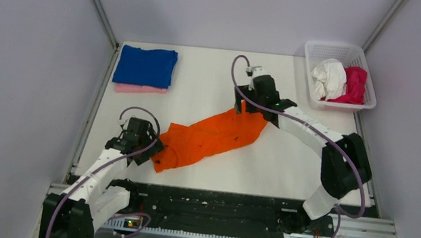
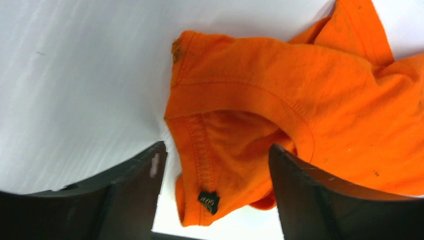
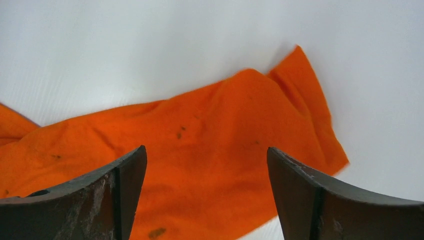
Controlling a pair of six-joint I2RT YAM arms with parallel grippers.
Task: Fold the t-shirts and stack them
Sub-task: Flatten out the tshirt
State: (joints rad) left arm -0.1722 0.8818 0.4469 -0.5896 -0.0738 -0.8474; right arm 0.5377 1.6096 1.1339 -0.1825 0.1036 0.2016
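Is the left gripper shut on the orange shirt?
No, the left gripper is open; the shirt collar shows between its spread fingers.

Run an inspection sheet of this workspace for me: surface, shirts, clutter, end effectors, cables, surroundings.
Surface: white table, flat.
Job's things: orange t-shirt crumpled, unfolded, mid-table; blue t-shirt folded on pink t-shirt, far left; white t-shirt and magenta t-shirt bunched in basket.
Clutter: nothing seen.
Grippers: left end effector open over the orange collar; right end effector open over its other end.
Cables: purple cables loop off both arms.
Surroundings: grey walls; black rail at near edge.
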